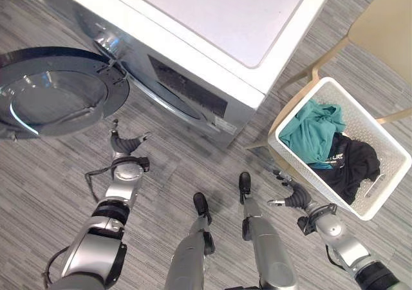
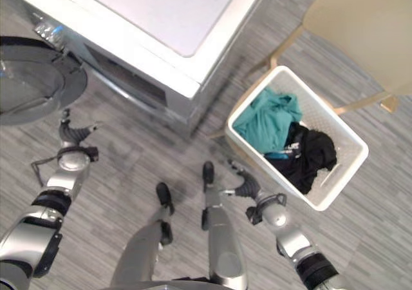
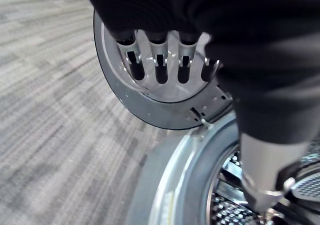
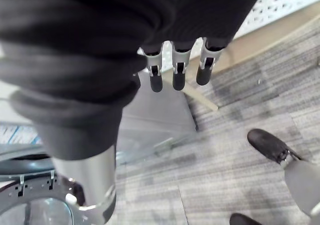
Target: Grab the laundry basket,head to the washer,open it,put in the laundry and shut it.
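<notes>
washer door [image 1: 55, 93] open, drum [image 3: 240, 195] in left wrist view

Washer door [image 1: 55, 93] swung wide on our left, drum mouth [image 1: 168, 100] unblocked. Bare floor [image 1: 180, 167] between washer and basket [image 1: 370, 132]; chair legs [image 1: 309, 67] crowd the basket.

Head eyes: I look steeply down; both share washer [image 1: 212, 26], door [image 1: 55, 93], basket [image 2: 299, 135].
Left wrist: close, facing door, drum [image 3: 235, 195].
Right wrist: close, facing floor [image 4: 240, 95], washer.

left hand [image 3: 165, 65] relaxed, washer door [image 3: 150, 105] open
</notes>
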`<state>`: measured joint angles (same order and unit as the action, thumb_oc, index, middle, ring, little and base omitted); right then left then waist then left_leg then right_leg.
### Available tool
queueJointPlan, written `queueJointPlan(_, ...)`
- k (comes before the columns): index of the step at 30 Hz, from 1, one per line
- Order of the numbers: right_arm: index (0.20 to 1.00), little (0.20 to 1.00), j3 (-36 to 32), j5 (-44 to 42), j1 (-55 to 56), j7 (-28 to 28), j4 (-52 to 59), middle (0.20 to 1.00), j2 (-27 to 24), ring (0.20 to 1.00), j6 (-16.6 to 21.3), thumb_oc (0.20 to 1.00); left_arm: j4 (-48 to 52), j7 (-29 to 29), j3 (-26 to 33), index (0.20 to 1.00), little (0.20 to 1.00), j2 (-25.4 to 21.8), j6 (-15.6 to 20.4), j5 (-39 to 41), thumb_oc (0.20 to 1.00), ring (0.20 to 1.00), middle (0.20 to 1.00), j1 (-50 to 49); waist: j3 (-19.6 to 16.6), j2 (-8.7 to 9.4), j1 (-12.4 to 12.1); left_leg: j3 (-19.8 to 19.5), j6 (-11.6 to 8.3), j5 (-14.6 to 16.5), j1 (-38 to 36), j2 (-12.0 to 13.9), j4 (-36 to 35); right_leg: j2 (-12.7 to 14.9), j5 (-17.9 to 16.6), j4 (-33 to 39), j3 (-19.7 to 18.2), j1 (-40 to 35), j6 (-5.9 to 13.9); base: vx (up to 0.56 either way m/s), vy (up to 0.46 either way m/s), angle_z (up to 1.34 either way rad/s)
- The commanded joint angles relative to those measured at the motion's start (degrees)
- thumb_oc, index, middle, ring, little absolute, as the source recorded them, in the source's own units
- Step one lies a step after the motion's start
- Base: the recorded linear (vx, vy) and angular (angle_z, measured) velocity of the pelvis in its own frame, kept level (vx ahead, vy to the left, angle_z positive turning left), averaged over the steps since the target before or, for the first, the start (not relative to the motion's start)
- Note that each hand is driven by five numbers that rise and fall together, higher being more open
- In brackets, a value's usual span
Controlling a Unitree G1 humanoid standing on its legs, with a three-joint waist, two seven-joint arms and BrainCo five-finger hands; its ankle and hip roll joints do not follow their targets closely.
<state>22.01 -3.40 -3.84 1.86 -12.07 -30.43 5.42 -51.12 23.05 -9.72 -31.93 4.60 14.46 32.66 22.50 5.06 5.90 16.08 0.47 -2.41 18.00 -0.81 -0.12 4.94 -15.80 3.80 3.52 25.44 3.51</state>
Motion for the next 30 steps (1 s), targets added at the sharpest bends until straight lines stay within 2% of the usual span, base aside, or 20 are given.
queueJointPlan(1,1.0,1.0,-1.7,-2.1,-1.9,1.0,3.7,1.0,0.3,1.0,4.3,1.0,-3.7,2.4,3.7,1.0,1.0,-3.4,0.2,-2.3,1.0,1.0,1.0,1.2,0.1,-0.66,-2.0,-5.6,-1.94,-2.1,3.5,-0.8,1.9,0.7,6.8,-6.7,1.1,-1.7,3.94,0.04,-0.016,-0.12)
queueJointPlan(6,1.0,1.0,-5.1,-6.6,1.4,0.4,9.0,1.0,0.2,1.0,6.3,1.0,-8.5,3.4,7.3,1.0,1.0,-5.4,-0.7,-1.5,1.0,1.0,1.0,0.4,-0.3,-0.11,-1.8,-6.2,-1.84,-0.7,5.0,-0.7,3.9,1.0,7.1,-6.6,1.3,-1.8,4.14,0.04,-0.002,0.01)
queueJointPlan(11,1.0,1.0,-5.5,-7.5,1.6,0.3,10.5,1.0,-0.1,1.0,6.9,1.0,-8.2,4.2,7.8,1.0,1.0,-7.3,-1.0,-2.7,1.0,1.0,1.0,0.4,-0.5,0.13,-1.9,-6.6,-1.75,-0.7,5.8,-0.8,4.3,1.2,6.9,-6.4,1.8,-1.8,4.23,0.02,-0.004,0.1)
queueJointPlan(15,1.0,1.0,-6.0,-8.0,2.3,0.3,11.0,1.0,-0.8,1.0,7.6,1.0,-7.7,5.7,9.2,1.0,1.0,-10.3,-1.1,-4.4,1.0,1.0,1.0,-0.1,-0.4,0.96,-2.5,-7.1,-1.69,0.7,6.7,-0.6,6.0,1.5,7.0,-6.4,2.1,-2.1,4.48,0.02,0.002,0.05)
queueJointPlan(26,1.0,1.0,-4.2,-8.1,2.9,-0.1,11.1,1.0,-1.6,1.0,8.8,1.0,-10.9,12.5,11.7,1.0,1.0,-14.5,-3.1,-9.2,1.0,1.0,1.0,0.3,-1.3,2.89,-2.9,-7.1,-1.68,2.7,8.0,-0.2,8.8,1.4,6.9,-6.2,2.1,-2.7,4.85,0.03,0.004,0.04)
queueJointPlan(30,1.0,1.0,-3.5,-8.3,2.9,-0.4,12.1,1.0,-2.4,1.0,9.0,1.0,-14.4,12.5,11.9,1.0,1.0,-16.3,-4.4,-9.8,1.0,1.0,1.0,1.2,-1.7,3.57,-2.9,-6.8,-1.71,3.2,7.8,0.1,9.3,1.0,6.7,-5.7,1.8,-3.0,4.95,0.01,0.011,-0.06)
